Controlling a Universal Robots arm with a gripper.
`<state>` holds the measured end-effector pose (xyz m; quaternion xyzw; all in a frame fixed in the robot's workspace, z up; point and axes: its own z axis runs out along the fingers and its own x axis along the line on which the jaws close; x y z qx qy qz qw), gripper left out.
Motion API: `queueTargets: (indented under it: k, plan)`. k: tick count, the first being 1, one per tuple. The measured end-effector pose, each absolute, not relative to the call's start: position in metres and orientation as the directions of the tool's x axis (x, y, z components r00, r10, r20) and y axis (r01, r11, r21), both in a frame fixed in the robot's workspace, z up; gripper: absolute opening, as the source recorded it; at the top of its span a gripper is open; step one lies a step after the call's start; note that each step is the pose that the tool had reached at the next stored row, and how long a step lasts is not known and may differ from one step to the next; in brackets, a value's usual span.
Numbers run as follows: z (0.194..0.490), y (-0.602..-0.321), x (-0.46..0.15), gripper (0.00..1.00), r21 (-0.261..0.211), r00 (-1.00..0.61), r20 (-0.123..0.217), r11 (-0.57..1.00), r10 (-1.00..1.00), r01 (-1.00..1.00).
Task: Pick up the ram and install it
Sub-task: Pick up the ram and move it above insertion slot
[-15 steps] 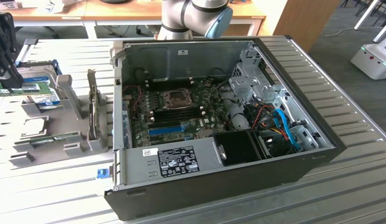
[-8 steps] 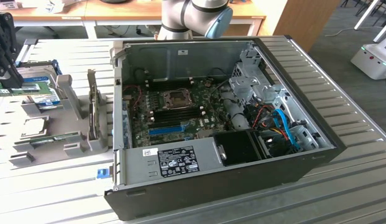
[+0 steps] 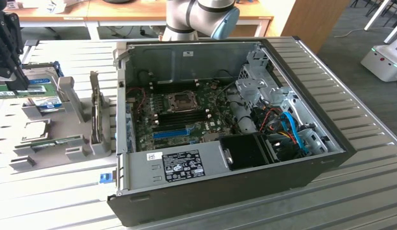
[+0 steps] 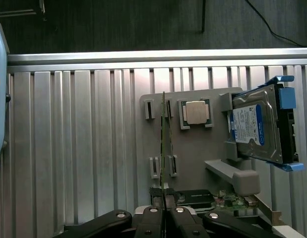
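Looks like a robotics lab or test workshop inside an office-type room. Told by a grey robot arm (image 3: 198, 17) rising behind a ribbed metal worktop (image 3: 352, 191), an opened computer case (image 3: 217, 196) with bare motherboard (image 3: 185, 110), and a grey parts holder (image 3: 67, 88). Beyond, wooden desks (image 3: 58, 12), grey carpet (image 3: 352, 28) and a white machine (image 3: 384, 60) on the floor.
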<state>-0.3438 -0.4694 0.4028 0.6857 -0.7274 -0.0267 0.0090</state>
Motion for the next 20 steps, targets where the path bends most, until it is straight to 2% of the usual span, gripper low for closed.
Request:
queueTargets:
  k: [20]
  plan:
    - [0.403,-0.469,-0.308,0.12,0.051,-0.059,-0.024,0.058,-0.998,-0.997]
